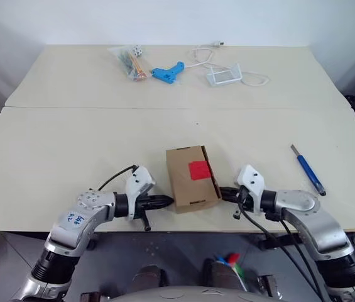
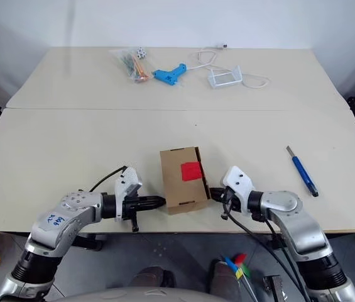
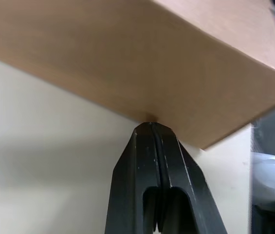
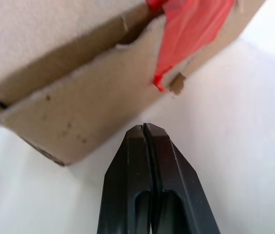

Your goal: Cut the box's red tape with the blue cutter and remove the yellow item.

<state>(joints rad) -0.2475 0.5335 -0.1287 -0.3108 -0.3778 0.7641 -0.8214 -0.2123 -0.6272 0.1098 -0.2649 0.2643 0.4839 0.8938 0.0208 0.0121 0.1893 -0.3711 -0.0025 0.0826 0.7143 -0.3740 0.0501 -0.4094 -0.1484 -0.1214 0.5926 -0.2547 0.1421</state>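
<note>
The brown cardboard box [image 1: 192, 178] stands near the table's front edge, with the red tape [image 1: 199, 170] across its top seam. My left gripper [image 1: 168, 202] is shut, and its tip presses against the box's left side. My right gripper [image 1: 222, 192] is shut too, its tip at the box's right side, just short of the cardboard in the right wrist view, where the box [image 4: 79, 73] and a fold of red tape [image 4: 186, 34] show close up. The blue cutter [image 1: 308, 169] lies flat on the table to the right of the right gripper. The yellow item is hidden.
At the table's far side lie a clear bag of coloured sticks [image 1: 129, 61], a light-blue gun-shaped tool [image 1: 168, 72], a clear stand [image 1: 223, 75] and a white cable [image 1: 205, 55]. A seam [image 1: 177, 107] runs across the table.
</note>
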